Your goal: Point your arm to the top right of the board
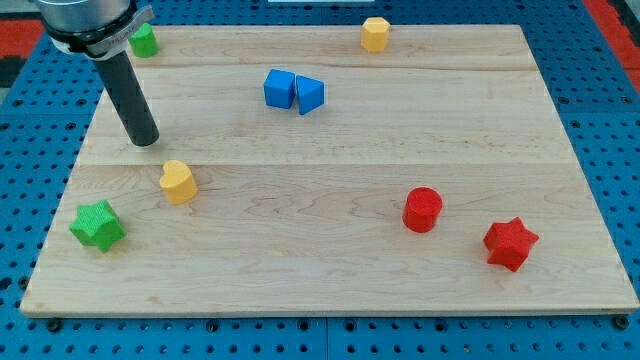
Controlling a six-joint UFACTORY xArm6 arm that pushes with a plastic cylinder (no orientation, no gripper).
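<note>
**Tip resting at the board's left, far from the top right corner**

Lying nearest the view's bottom: green star block (98, 224), below and slightly left of my tip (146, 140); red star block (510, 244), far off to the tip's right and lower down. Sitting a little farther up: red cylinder block (422, 209), right of the tip and lower; yellow heart-shaped block (178, 181), just below and slightly right of the tip, near but not touching. Touching down on the wooden board (330, 270) itself, the tip, a plain rod end holding nothing, pressing against no block. Lying beyond: blue cube block (279, 88) and blue wedge-like block (310, 95), touching each other, up and right of the tip. Sitting farthest: green block (144, 41), above the tip, partly hidden by the arm; yellow block (375, 34), far up and right. Top right corner of the board (518, 30) lying well apart from the tip, diagonally up and right.
</note>
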